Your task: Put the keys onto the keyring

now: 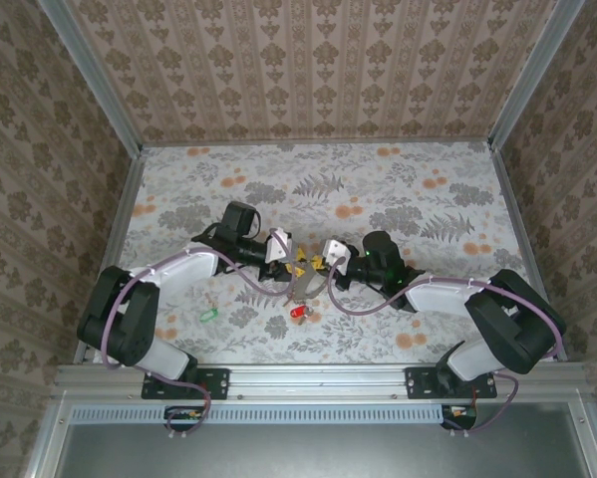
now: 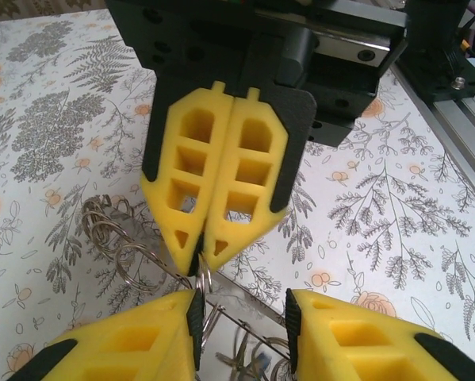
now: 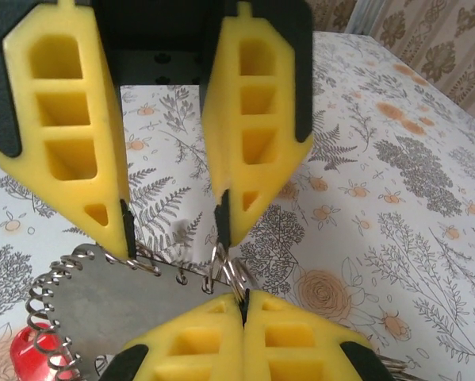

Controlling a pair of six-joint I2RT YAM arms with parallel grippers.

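Observation:
The keyring [image 3: 227, 271] is a tangle of thin grey wire loops and coils around a flat grey piece, held up over mid-table [image 1: 300, 289]. My right gripper [image 3: 243, 305] is shut on one small loop of it, and its tips [image 2: 201, 258] pinch that loop from the side. Facing it, my left gripper [image 2: 243, 329] is open. Its fingers [image 3: 122, 226] straddle the wire edge, one pad beside the pinched loop. A red key [image 1: 298, 312] lies just in front of the grippers [image 3: 31, 353]. A green key [image 1: 207, 315] lies further left. Something blue [image 2: 262, 361] shows among the loops.
The floral tabletop [image 1: 378, 189] is walled by patterned panels on three sides. An aluminium rail [image 1: 328, 376] with both arm bases runs along the near edge. Both forearms [image 1: 178, 269] reach inward, meeting at the centre.

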